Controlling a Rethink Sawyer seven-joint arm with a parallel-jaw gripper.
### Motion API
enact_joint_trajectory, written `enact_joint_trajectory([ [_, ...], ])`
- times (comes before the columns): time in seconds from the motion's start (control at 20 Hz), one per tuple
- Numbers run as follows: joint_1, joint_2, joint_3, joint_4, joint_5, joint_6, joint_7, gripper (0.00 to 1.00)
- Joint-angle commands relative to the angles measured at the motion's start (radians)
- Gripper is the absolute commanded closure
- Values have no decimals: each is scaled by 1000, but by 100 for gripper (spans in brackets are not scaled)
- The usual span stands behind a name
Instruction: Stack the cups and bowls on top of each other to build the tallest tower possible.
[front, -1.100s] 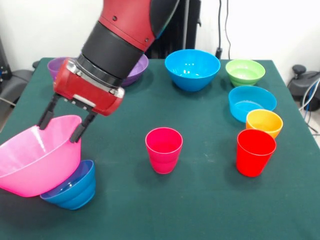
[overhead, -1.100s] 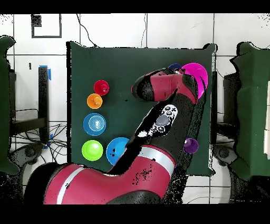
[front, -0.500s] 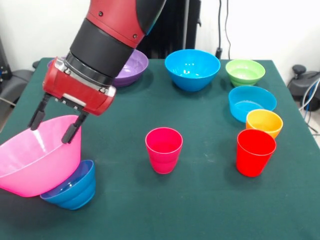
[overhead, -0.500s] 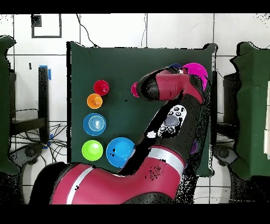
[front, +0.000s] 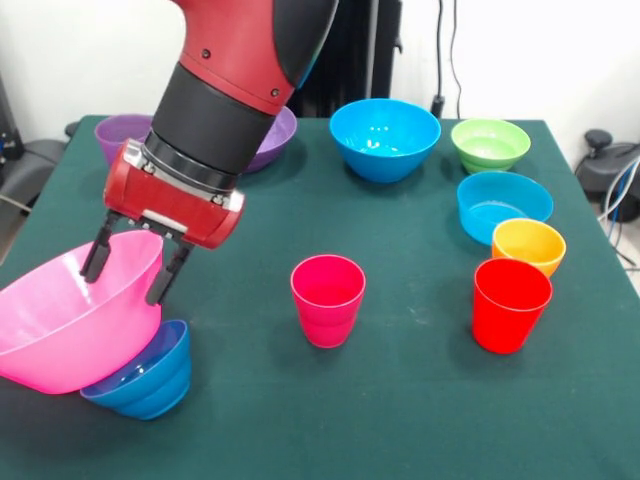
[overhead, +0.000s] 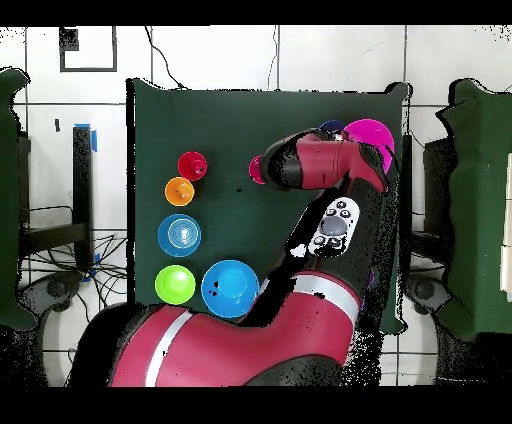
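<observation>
- At lower left of the front view, the hand straddles the huge pink bowl's rim, fingers spread, not clenched.
- Pink bowl leans on the small dark blue bowl.

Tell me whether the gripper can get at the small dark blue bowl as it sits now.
Probably not cleanly. The small dark blue bowl sits tilted under the huge pink bowl, which leans on it and covers most of its rim. The gripper, jaws open, straddles the pink bowl's far rim above it.
</observation>
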Motion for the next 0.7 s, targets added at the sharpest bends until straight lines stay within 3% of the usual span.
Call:
enact_joint_trajectory([
  [0.05,-21,21,174,102,14,68,50,0],
  [0.5,-28,33,187,121,5,58,59,0],
  [0.55,-25,34,183,121,-5,61,49,100],
  [0.7,-48,30,218,128,2,76,22,100],
])
